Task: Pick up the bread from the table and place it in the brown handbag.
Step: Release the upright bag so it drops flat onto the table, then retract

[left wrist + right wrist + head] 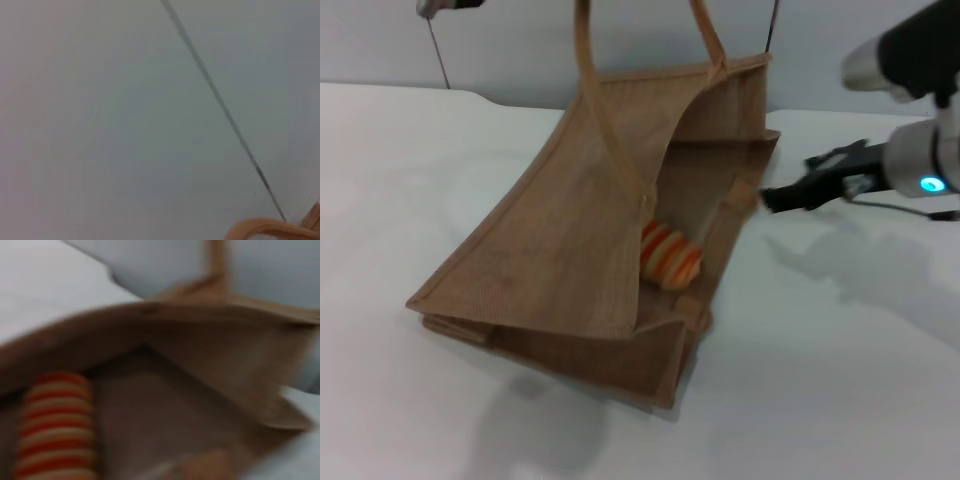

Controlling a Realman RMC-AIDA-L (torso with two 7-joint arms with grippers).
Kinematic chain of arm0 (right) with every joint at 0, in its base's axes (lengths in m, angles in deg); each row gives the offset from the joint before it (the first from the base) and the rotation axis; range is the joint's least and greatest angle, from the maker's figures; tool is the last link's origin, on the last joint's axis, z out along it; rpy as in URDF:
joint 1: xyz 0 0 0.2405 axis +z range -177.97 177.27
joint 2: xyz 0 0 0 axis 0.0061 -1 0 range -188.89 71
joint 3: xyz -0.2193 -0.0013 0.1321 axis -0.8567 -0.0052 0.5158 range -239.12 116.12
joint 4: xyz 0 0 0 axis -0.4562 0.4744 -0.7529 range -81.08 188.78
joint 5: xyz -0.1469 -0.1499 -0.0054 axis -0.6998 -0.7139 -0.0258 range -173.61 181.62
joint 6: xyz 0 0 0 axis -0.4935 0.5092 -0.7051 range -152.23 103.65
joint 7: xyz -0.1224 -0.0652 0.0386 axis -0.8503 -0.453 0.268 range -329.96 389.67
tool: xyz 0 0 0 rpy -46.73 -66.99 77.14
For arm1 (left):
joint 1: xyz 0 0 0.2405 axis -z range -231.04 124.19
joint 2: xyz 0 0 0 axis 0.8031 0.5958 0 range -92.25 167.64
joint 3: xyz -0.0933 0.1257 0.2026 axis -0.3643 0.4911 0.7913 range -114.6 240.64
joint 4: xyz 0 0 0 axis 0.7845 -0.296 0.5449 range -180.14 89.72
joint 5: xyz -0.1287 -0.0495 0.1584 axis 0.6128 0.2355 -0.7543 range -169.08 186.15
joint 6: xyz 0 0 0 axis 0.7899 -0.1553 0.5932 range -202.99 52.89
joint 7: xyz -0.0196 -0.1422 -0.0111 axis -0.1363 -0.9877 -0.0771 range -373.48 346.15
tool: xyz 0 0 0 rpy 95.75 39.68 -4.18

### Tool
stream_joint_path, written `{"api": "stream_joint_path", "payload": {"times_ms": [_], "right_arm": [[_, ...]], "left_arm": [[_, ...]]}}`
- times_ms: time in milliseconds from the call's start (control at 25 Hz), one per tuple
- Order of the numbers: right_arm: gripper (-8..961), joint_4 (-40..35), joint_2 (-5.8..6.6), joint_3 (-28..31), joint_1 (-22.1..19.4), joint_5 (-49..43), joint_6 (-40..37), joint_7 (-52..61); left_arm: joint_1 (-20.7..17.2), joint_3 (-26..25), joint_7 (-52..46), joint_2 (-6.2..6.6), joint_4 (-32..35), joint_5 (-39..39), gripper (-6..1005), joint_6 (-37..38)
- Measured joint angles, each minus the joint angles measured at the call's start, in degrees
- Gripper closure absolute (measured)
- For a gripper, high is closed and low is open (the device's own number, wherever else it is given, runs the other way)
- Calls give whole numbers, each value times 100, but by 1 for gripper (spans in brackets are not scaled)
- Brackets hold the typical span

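The brown handbag (560, 250) lies on its side on the white table (840, 400), its mouth open toward the right and the two ends of one handle rising out of the top of the head view. The bread (670, 256), striped orange and tan, lies inside the bag just inside its mouth. My right gripper (798, 180) is open and empty just outside the bag's mouth on the right. The right wrist view looks into the bag (200, 405) and shows the bread (55, 425) resting there. My left gripper (448, 6) is only partly in view at the top left edge.
A thin dark seam runs down the back left of the grey wall. The left wrist view shows that wall, a seam (215, 95) and a curve of a tan handle (270, 229). White table surface surrounds the bag.
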Motion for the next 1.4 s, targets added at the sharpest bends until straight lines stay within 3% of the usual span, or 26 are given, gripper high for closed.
{"api": "stream_joint_path", "payload": {"times_ms": [200,440,800,1280,1400], "right_arm": [[120,-711,-13,433,-592,-517,-315,102],[119,-1317,-14,597,-1143,-511,-660,114],[120,-1222,-34,718,-1169,-463,-867,131],[120,-1233,-39,674,-1075,-185,-1062,96],[120,-1234,-39,675,-1065,-185,-1124,116]], "left_arm": [[-297,-147,-268,-1,-180,187,883,553],[-954,-408,89,24,-276,1405,849,1642],[-1169,-374,539,11,-777,2063,771,2363],[-1198,-364,903,18,-1161,2832,558,2780],[-1200,-365,1075,28,-1208,3142,412,2781]]}}
